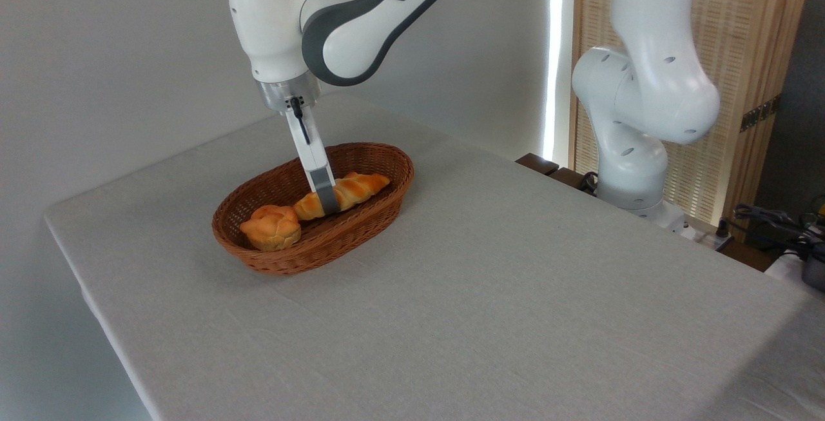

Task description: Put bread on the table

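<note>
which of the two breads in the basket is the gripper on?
The long braided loaf, lying lengthwise in the wicker basket. The gripper reaches down across its middle. The small round bun at the basket's near-left end sits apart, untouched.

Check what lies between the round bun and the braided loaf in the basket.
Nothing: in the camera view the bun sits right beside the loaf's near end, only basket weave around them.

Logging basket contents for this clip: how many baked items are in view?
2, both in the basket: the loaf lies along the middle, under the hand; the bun sits at the near-left end. The hand could be hiding a little.
</note>
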{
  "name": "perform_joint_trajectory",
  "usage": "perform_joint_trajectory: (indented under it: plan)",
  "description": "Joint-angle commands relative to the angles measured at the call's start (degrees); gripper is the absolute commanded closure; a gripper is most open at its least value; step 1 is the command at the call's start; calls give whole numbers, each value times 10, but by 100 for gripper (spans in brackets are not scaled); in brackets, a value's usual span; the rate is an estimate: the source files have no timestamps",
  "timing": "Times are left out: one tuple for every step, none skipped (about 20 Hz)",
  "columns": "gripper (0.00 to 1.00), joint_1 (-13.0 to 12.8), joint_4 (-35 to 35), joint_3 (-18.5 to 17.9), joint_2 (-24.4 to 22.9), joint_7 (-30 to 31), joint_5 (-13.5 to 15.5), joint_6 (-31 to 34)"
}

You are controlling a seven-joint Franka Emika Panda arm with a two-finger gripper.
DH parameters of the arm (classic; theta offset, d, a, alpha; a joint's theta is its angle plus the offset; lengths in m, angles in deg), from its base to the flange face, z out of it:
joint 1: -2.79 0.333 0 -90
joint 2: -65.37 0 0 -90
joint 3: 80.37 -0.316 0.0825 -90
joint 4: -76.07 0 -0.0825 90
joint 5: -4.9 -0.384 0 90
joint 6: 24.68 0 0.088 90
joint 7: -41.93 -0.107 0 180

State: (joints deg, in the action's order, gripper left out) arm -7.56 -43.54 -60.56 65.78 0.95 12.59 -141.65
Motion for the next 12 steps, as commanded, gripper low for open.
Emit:
perform_joint_trajectory:
  plan:
    - [75, 1, 10, -6, -3, -2, 3, -3]
    - [75, 1, 14, -6, -3, -2, 6, -3]
    - [76, 2, 24, -6, -3, -1, 20, 2]
    - [76, 2, 31, -7, -3, -1, 28, 8]
    - [76, 4, 48, -10, -2, -1, 40, 22]
    - [76, 4, 57, -13, -1, -2, 44, 30]
    - [76, 4, 74, -18, 1, -1, 53, 44]
    - [76, 4, 80, -19, 2, -1, 57, 51]
    - [76, 4, 89, -19, 6, -2, 61, 64]
    - [76, 4, 92, -19, 6, -2, 62, 68]
    - [75, 4, 98, -20, 6, -2, 62, 75]
    - [75, 4, 102, -20, 6, -2, 63, 77]
